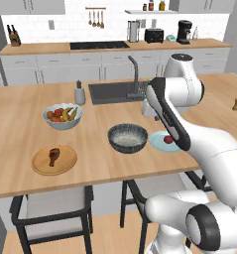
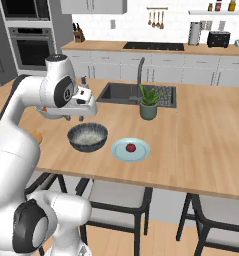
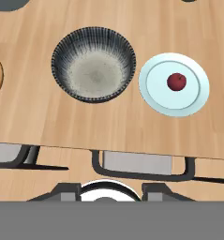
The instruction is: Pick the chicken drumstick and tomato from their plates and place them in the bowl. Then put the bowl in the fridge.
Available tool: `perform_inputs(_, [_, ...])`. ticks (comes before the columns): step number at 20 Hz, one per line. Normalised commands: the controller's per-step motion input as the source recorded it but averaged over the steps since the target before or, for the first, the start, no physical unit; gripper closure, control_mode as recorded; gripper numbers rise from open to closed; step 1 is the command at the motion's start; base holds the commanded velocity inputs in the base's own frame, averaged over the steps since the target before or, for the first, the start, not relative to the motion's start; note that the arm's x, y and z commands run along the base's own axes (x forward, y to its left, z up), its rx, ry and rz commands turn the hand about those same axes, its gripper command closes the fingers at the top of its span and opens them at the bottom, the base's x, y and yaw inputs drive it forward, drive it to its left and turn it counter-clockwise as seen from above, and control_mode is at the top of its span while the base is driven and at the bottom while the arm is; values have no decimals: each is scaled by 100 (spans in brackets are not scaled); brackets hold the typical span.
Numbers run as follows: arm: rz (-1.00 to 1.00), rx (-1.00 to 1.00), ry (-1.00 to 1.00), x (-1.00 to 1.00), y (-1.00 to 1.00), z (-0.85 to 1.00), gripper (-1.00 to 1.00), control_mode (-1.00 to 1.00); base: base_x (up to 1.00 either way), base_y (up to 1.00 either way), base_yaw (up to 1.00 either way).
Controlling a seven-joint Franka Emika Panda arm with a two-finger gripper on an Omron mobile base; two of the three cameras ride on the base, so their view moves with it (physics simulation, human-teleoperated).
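Warm wooden island counter point(image 1: 21, 124) runs across the kitchen, with white cabinets, a cooktop and a wall oven along the far side. Above its near half hangs the claw point(image 2: 86, 107), facing down; its fingers are mostly hidden behind the white wrist, so I cannot tell whether it is released or clenched, and nothing shows between them.

Just below it sits the bowl point(image 3: 93, 63), wide, dark grey-blue with fine ribbing outside and a pale speckled inside, holding nothing. Just to its right lies the light-blue plate point(image 3: 196, 93), flat and round, with the tomato point(image 3: 176, 81), a small glossy red ball, resting on its middle. In the left base view the arm's dark link covers part of that plate.

Well to the left, near the counter's front edge, the tan wooden plate point(image 1: 65, 162) carries the chicken drumstick point(image 1: 53, 156), reddish-brown.

Farther back stand a light-blue fruit bowl point(image 1: 63, 122), a soap bottle point(image 1: 80, 93), a dark sink point(image 1: 110, 92) with its tap, and a potted plant point(image 2: 149, 102). Dark-framed stools point(image 1: 50, 208) tuck under the near edge.
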Motion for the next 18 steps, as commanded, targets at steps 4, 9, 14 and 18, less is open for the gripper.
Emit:
perform_inputs(4, [0,0,-1,-32,-15,-14,-100,-100,0,0,0])
perform_inputs(9, [16,0,-4,-49,-85,-57,-100,-100,0,0,0])
perform_inputs(14, [18,-8,-6,4,-84,-87,-100,-100,0,0,0])
perform_inputs(18, [0,-7,5,85,-53,-72,-100,-100,0,0,0])
